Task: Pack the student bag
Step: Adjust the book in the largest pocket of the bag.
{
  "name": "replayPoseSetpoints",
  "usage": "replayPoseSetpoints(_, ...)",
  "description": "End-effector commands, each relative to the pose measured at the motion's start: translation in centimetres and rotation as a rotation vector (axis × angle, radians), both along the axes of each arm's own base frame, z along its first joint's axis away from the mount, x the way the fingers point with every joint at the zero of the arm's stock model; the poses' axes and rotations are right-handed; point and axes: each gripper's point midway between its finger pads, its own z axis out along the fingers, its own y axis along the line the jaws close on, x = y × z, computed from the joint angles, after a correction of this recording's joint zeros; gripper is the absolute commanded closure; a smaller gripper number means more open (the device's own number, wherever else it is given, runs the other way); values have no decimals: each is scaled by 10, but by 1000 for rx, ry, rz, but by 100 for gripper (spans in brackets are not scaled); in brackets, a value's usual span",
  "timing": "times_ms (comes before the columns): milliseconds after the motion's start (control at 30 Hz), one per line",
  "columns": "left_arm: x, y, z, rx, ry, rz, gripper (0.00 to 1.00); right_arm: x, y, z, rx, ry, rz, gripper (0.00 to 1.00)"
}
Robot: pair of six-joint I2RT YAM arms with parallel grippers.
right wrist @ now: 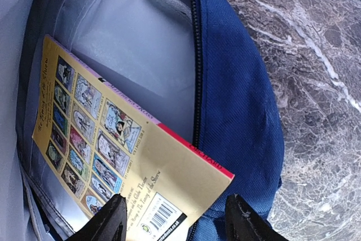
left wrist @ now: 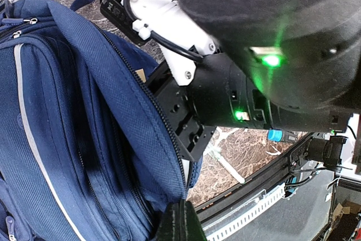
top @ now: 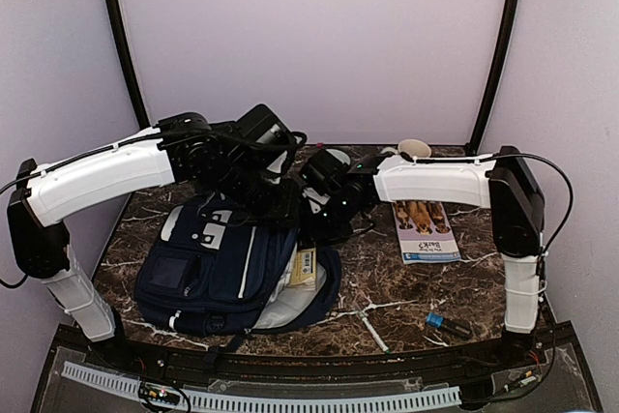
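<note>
1. Between the spread fingers (right wrist: 110,227) of right gripper (right wrist: 177,221): barcode corner of yellow book (right wrist: 113,150), clear of the far finger; jaws apart, gripping nothing.
2. Ahead of it: student bag (right wrist: 237,111), mouth agape, book lying on grey lining.
3. Left gripper (left wrist: 180,221): closed, pinching bag's zipper rim.
4. Off right gripper's right side: marble table (right wrist: 316,83).

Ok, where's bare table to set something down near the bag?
Bare marble lies between the student bag and the booklet, behind the white stick; a narrower strip runs left of the bag. Front right holds the stick and a blue-tipped tool; both arms crowd the bag's mouth.
</note>
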Motion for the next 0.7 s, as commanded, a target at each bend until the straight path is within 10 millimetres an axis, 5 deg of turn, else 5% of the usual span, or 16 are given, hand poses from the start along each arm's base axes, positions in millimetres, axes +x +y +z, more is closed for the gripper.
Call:
replayPoseSetpoints(0,-2,-8,36,-104,-61,-30,100,-3,12,-9,21,12,23,40)
replayPoseSetpoints(267,0,-11,36,-103,-61,-37,100,-13,48,-10,134,74,60,42)
replayPoseSetpoints(567,-2,-9,37,-104,-59,-33,100,-33,86,17,247,103,148,43)
replayPoseSetpoints(667,-2,-6,41,-104,-67,-26,100,-37,79,13,235,115,145,43)
